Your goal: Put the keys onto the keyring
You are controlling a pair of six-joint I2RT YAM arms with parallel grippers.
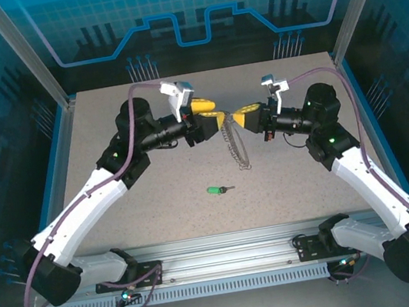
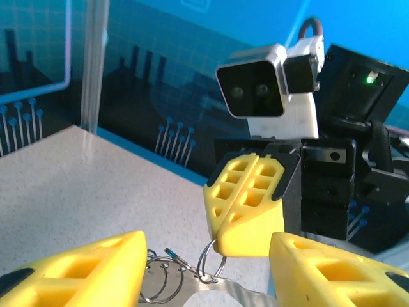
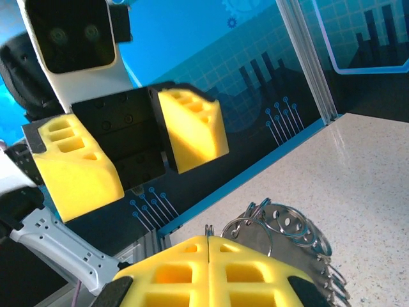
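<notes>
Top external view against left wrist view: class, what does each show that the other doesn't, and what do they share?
Top external adds the green key lying loose on the table, away from both grippers, and the chain trailing below them. Left wrist adds the small steel rings at the right gripper's shut tip, between its own open fingers. Shared: the right gripper, shut, facing the open left gripper.
</notes>
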